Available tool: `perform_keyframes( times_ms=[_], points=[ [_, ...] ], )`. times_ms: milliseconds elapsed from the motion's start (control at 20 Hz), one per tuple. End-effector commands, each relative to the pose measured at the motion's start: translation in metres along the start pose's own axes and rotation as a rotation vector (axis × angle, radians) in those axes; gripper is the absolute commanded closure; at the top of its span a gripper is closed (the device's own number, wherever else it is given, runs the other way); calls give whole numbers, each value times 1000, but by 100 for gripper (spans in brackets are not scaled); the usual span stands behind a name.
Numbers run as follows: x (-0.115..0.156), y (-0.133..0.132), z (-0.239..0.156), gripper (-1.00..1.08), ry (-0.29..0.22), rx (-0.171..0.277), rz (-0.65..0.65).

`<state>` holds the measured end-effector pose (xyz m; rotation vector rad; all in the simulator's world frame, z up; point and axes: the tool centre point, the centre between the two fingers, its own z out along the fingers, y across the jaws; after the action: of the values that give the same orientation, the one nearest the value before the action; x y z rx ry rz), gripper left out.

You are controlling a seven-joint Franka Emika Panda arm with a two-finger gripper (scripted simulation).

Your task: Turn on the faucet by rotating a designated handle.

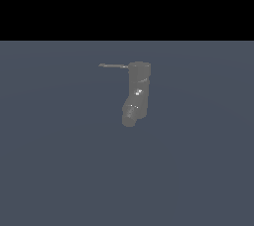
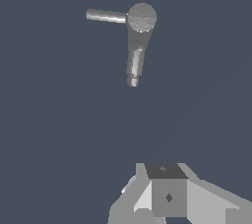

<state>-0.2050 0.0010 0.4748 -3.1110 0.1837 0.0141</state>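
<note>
Since the hand (image 2: pixel 165 203) shows only as blocky grey parts at the wrist view's lower edge, well apart from the faucet (image 1: pixel 137 92) at frame centre, its opening cannot be told; the handle (image 1: pixel 113 66) juts toward the exterior view's left, untouched.

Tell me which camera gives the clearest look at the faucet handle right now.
The wrist view: it looks down on the handle, a bright rod plainly set off from the faucet cap and spout. In the exterior view the handle is only a thin, dim sliver sticking out from the faucet's top toward that view's left.
</note>
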Motion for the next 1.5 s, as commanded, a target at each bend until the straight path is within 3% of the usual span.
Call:
perform_keyframes(
  times_ms=[0,750,1450],
  points=[
    [11,-2,2,108,-2,7,45],
    [93,-22,28,108,-20,48,409],
    [169,-43,73,108,-39,56,765]
  ],
)
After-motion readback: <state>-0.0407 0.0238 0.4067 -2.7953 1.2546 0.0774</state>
